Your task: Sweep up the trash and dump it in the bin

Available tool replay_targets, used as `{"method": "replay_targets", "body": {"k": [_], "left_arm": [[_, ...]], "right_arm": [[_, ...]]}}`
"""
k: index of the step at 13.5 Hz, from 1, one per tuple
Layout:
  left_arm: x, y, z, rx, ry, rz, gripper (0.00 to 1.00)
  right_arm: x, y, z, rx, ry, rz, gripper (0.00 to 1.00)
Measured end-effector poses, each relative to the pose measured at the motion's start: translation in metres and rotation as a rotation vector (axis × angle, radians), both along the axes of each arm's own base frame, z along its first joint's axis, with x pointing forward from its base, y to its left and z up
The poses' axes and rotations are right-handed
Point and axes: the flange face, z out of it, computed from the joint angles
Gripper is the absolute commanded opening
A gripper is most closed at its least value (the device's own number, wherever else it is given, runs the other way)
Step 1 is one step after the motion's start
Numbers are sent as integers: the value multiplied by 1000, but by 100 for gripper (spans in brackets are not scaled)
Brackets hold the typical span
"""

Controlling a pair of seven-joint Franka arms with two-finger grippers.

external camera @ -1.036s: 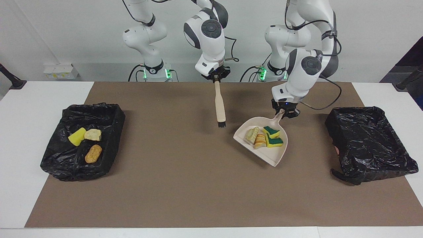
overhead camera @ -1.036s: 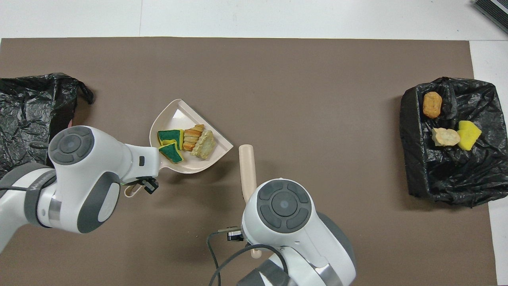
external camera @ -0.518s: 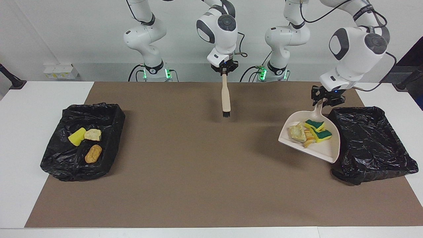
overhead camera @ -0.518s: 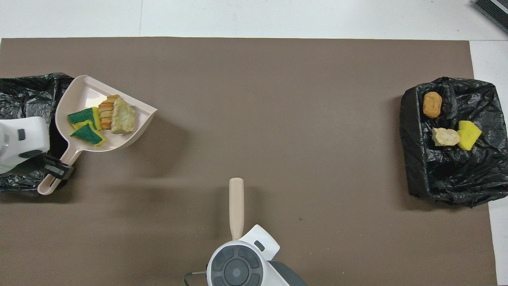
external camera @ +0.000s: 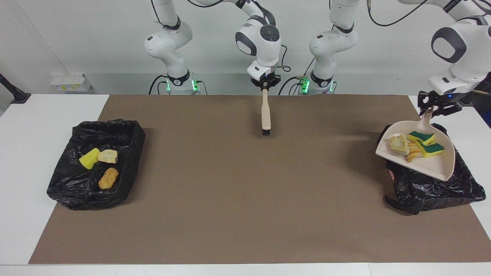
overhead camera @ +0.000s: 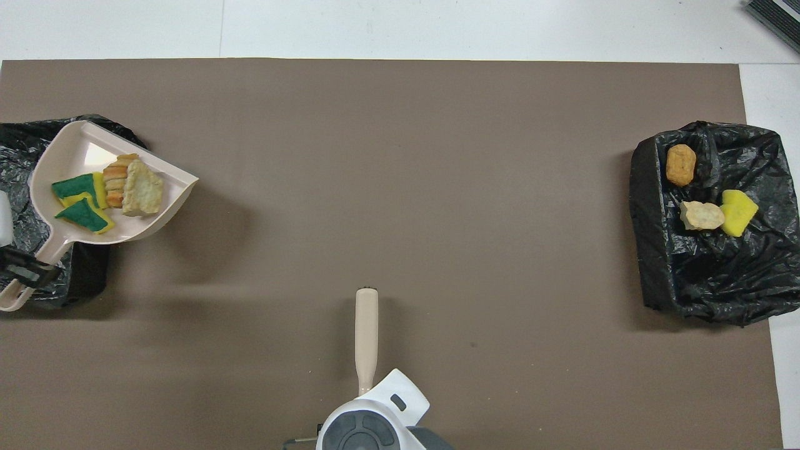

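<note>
Nearly done. Your left claw gripped the dustpan handle over the bin at 3 o'clock in the facing view, four trash bits undumped. Your right claw was clamped on the brush. Three bits lay in the other bin at 9 o'clock.

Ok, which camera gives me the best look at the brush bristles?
The facing view: the brush hangs from the right gripper, black bristles showing at its lower end. The overhead view shows only the brush handle from above, with the bristles hidden.
</note>
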Motion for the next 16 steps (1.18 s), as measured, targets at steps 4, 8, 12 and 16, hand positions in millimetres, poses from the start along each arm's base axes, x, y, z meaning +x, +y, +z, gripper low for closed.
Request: {"method": "replay_targets", "body": {"k": [4,8,12,16], "left_arm": [[22,35,14,280,6,-170,0],[50,55,36,496,88,-332,0],[63,51,36,650,144,-440,0],[83,26,26,777,216,-554,0]], "right_arm": [[-15,-6,-25,-31,-20,37,0],[-14,-7,-25,-36,-27,42,20],[-8,-10,-26,-36,-27,36,38],[-4,-10,-24,-32,-29,30,60]]}}
